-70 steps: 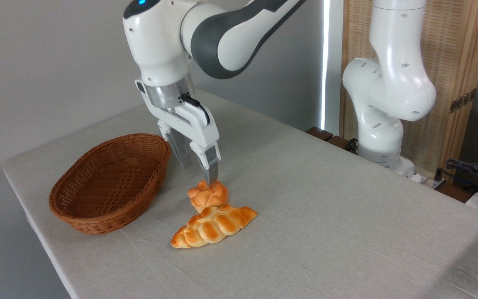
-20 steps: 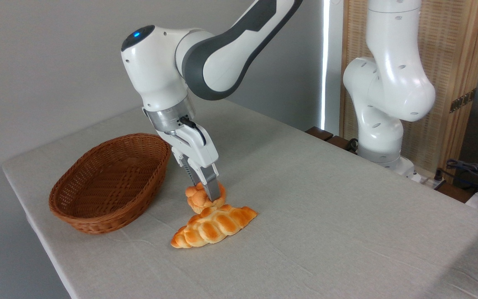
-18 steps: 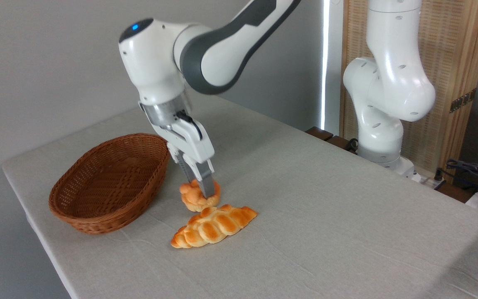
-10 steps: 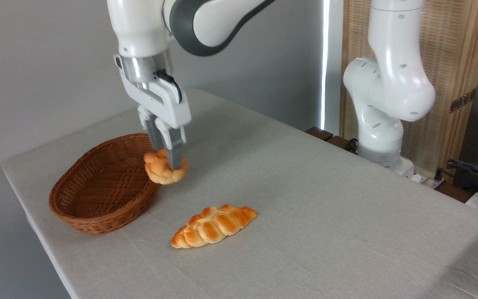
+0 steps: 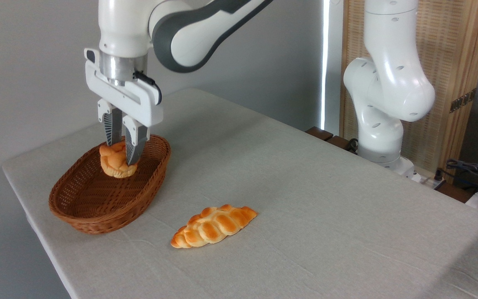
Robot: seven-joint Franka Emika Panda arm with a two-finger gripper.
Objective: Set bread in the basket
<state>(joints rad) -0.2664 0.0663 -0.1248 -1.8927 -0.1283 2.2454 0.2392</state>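
The bread [image 5: 115,163], a small round knotted bun with a glossy golden-orange crust, hangs in the air above the inside of the basket. My gripper [image 5: 122,157] points straight down and is shut on it, one finger on each side. The basket [image 5: 98,207], an oval brown wicker one with flared sides, stands at the left end of the table, and nothing lies in it. The bun's lower edge is below the level of the far rim but clear of the basket floor.
A longer braided loaf [image 5: 213,225] with pointed ends lies on the grey tablecloth right of the basket. The arm's white base [image 5: 384,124] stands at the table's back right edge. The table's left edge [image 5: 27,207] runs close to the basket.
The gripper shut on the bun beside the braided loaf, lifted it off the table and carried it left; it now hangs over the basket instead of beside its right rim.
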